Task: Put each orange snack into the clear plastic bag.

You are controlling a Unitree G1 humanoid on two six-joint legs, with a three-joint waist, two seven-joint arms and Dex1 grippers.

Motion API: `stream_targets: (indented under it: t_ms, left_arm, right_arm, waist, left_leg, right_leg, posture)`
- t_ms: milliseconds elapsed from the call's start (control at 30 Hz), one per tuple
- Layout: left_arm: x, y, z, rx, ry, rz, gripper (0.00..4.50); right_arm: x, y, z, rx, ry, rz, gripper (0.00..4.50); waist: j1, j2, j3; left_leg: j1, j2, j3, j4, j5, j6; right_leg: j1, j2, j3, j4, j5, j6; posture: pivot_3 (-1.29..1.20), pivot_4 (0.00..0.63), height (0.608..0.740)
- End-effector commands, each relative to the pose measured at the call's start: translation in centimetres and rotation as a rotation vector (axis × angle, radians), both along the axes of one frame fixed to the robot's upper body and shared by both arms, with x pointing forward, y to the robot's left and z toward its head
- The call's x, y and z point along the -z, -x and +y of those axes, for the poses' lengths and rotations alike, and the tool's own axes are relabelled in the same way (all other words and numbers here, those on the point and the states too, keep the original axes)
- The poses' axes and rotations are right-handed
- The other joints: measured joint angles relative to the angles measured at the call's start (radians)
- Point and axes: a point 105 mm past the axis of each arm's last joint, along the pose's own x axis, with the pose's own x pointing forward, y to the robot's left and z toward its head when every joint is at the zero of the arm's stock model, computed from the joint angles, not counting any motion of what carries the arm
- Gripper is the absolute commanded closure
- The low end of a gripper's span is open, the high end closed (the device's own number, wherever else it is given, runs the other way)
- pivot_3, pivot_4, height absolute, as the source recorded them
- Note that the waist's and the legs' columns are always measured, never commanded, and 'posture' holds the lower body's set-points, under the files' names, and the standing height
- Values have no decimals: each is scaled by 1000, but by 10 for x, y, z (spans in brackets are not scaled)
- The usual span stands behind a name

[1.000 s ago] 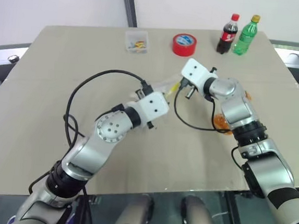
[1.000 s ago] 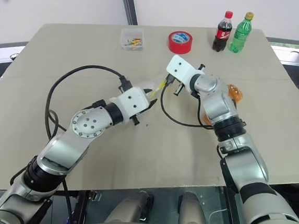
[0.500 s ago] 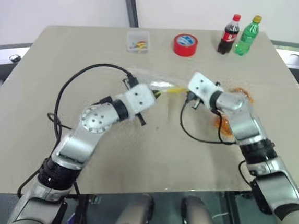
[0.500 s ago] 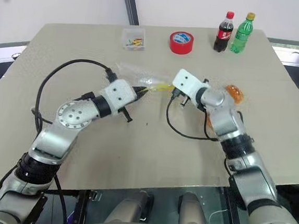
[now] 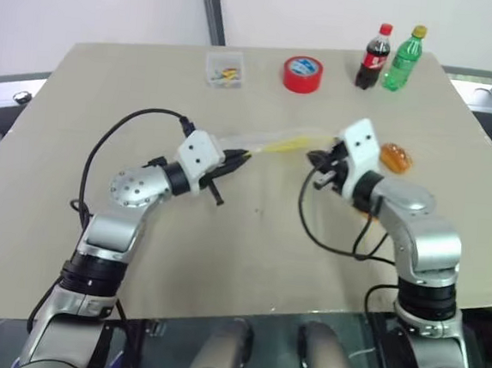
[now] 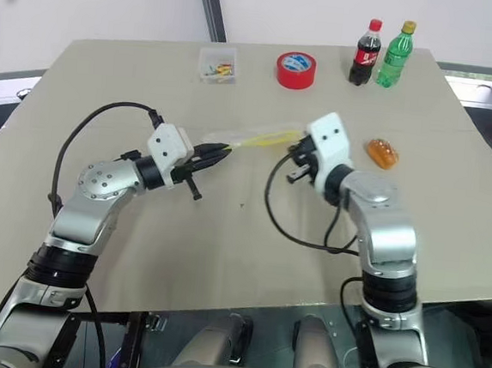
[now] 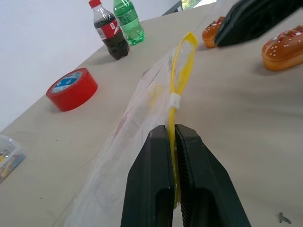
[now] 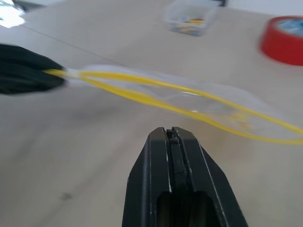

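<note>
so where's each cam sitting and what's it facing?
Head stereo pair: looks down over the table; both arms show.
Left wrist: looks along the shut left gripper pinching the clear plastic bag toward the orange snacks.
Right wrist: looks along the shut right gripper, empty, at the bag's mouth.
Shared: bag, red tape roll.

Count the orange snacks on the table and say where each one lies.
2. One snack lies bare on the table beyond the right arm; the other snack sits behind it, partly hidden.
</note>
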Motion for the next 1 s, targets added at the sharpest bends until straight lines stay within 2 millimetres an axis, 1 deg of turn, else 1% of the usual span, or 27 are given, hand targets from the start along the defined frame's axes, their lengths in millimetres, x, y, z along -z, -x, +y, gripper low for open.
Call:
stream_targets:
  t_ms: [33,100,267,333,433,500,533,567,600,633,667,700,800,867,900,933,1000]
  left_arm:
    - [-12,4,-2,29,8,-47,4500]
    - [-13,6,-3,34,9,-50,4500]
    - [-12,14,-4,57,-10,-64,4500]
    - [-13,16,-3,51,9,-59,4500]
    - [-14,18,-2,46,24,-56,4500]
    - [-13,20,0,48,9,-51,4500]
    - [-11,20,2,45,-1,-44,4500]
    - [-9,21,4,42,-13,-38,4500]
    - [-7,22,7,38,-25,-33,4500]
    - [-5,23,10,33,-30,-27,4500]
    - [-4,23,12,30,-33,-24,4500]
    - [-3,24,15,26,-39,-21,4500]
    - [1,26,20,22,-56,-12,4500]
    - [2,27,23,20,-62,-8,4500]
    - [3,27,24,17,-64,-7,4500]
    - [3,27,25,11,-64,-7,4500]
    - [4,27,27,0,-61,-5,4500]
  right_arm:
    - [-20,-2,18,-21,-73,-30,4422]
    - [-18,-6,24,-17,-89,-13,4422]
    - [-11,-15,24,20,-149,51,4422]
    - [-4,-19,23,34,-136,73,4422]
    - [14,-25,18,68,-81,90,4422]
    - [14,-28,16,88,-71,53,4422]
    - [11,-32,15,105,-52,-5,4422]
    - [9,-35,14,113,18,-101,4422]
    - [8,-36,16,102,133,-232,4422]
    - [10,-35,20,73,254,-348,4422]
    - [13,-34,23,45,331,-420,4422]
    - [18,-33,27,-8,453,-527,4422]
    - [33,-33,33,-141,720,-747,4422]
    - [37,-39,33,-162,793,-808,3925]
    - [38,-43,33,-157,815,-825,3782]
    - [39,-45,33,-163,841,-846,3277]
    - [41,-49,34,-168,871,-875,2429]
  waist:
    - [0,0,0]
    - [-1,0,0]
    - [-1,0,0]
    - [-1,0,0]
    - [-2,0,0]
    - [-3,0,0]
    - [-5,0,0]
    - [-7,0,0]
    - [-7,1,0]
    - [-6,0,0]
    - [-5,0,0]
    - [-5,0,0]
    - [-6,0,0]
    - [-8,0,0]
    - [-9,0,0]
    - [-7,0,0]
    - [-5,0,0]
  left_leg:
    - [0,0,0,0,0,0]
    - [0,0,0,0,0,0]
    - [0,0,0,0,0,0]
    - [0,0,0,0,0,0]
    - [0,0,0,0,0,0]
    - [0,0,0,0,0,0]
    - [0,0,0,0,0,0]
    - [0,0,0,0,0,0]
    - [0,0,1,-1,0,0]
    - [1,0,1,-1,0,0]
    - [1,0,1,-1,0,0]
    - [1,0,1,0,0,0]
    - [1,0,1,0,0,0]
    - [1,0,2,0,0,0]
    - [1,1,1,0,0,0]
    - [1,1,1,0,0,0]
    - [1,1,1,0,0,0]
  right_leg:
    - [0,0,0,0,0,0]
    - [0,0,0,0,0,0]
    - [0,0,0,0,0,0]
    - [0,0,0,0,0,0]
    - [0,0,0,0,0,0]
    - [0,0,0,0,0,0]
    - [0,0,0,0,0,0]
    - [0,1,0,0,0,0]
    - [0,1,0,0,0,0]
    - [0,0,1,0,0,0]
    - [0,1,0,0,0,0]
    - [0,1,0,0,0,0]
    - [0,1,0,0,0,0]
    - [0,1,1,0,0,0]
    - [0,1,1,0,0,0]
    - [0,1,1,0,0,0]
    - [0,1,0,0,0,0]
  posture:
    - [0,150,740]
    - [0,150,740]
    - [0,150,740]
    - [0,150,740]
    - [0,150,740]
    - [0,150,740]
    - [0,150,740]
    - [0,150,740]
    - [0,150,740]
    - [0,150,740]
    - [0,150,740]
    - [0,150,740]
    - [0,150,740]
    - [0,150,740]
    - [0,150,740]
    - [0,150,740]
    - [0,150,740]
